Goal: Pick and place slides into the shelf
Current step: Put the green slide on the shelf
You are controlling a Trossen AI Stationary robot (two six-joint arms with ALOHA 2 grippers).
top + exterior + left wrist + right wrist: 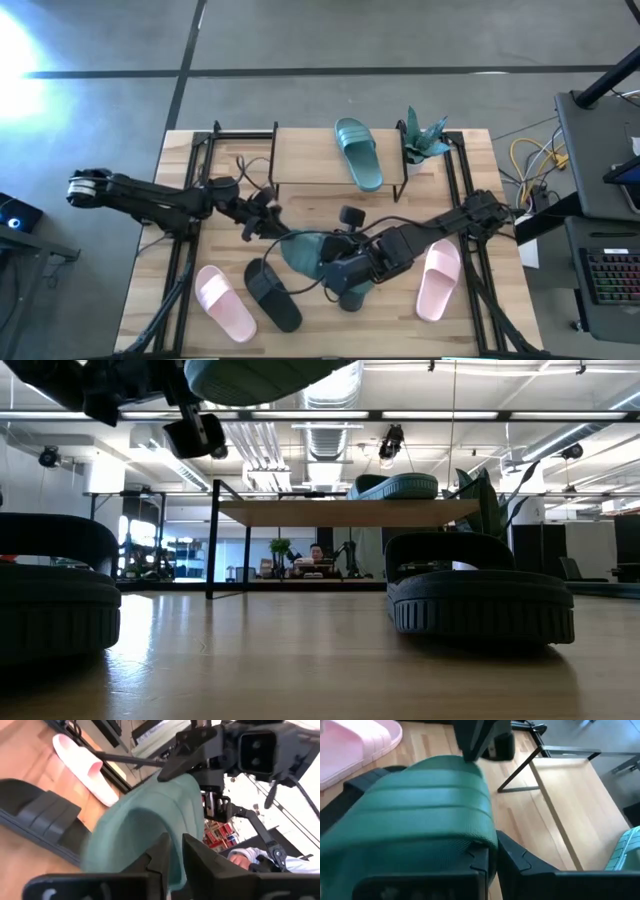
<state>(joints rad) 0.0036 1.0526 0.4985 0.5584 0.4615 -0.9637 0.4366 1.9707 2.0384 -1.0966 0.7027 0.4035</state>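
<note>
One teal slide [303,252] hangs lifted above the table's middle, with both grippers shut on it; in the low view it shows at the top [262,374]. My left gripper [274,226] [175,857] comes from the left, my right gripper [336,263] [492,862] from the right. The other teal slide [359,151] [395,485] lies flat on the shelf's wooden top [305,155] [345,512]. On the table lie two pink slides [225,302] [438,280] and two black slides [272,294] [480,595]. My left gripper pinches the teal slide's rim [172,832] at the end nearest the left arm between its two fingers, coming level from the table's left. The slide is lifted clear of the table. My right gripper pinches the slide at the edge of its ribbed strap [480,837], slanting in from the table's right. Its finger [522,862] lies beside the strap; the other is hidden under the strap.
A potted plant [422,140] stands at the shelf's right end. Black frame rails run along the table's left [185,200] and right [465,180] sides. The shelf top has bare board left of the teal slide. A person sits far behind the table [318,555].
</note>
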